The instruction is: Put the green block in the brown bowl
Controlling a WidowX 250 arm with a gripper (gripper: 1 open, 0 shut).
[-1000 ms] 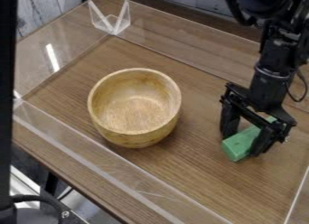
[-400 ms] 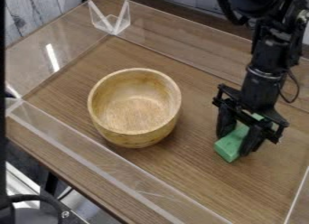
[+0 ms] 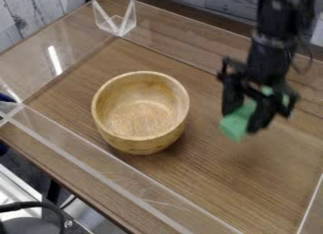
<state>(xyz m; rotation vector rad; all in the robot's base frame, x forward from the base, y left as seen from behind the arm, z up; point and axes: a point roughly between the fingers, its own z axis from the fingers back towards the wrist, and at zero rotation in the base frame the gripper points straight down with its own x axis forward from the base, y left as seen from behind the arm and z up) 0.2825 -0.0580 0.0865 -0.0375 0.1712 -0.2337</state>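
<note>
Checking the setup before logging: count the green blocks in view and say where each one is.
1. The green block is clamped in the gripper, lifted off the wooden table, to the right of the brown bowl. The bowl's inside shows no block; none seems hidden.

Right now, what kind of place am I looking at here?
Probably a robot test bench: a wood-grain table fenced by clear plastic walls, a round light-brown wooden bowl, and a black claw holding a small green block.

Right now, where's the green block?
The green block is on the right of the camera view, held off the table between the fingers of the gripper, to the right of the brown bowl.
</note>
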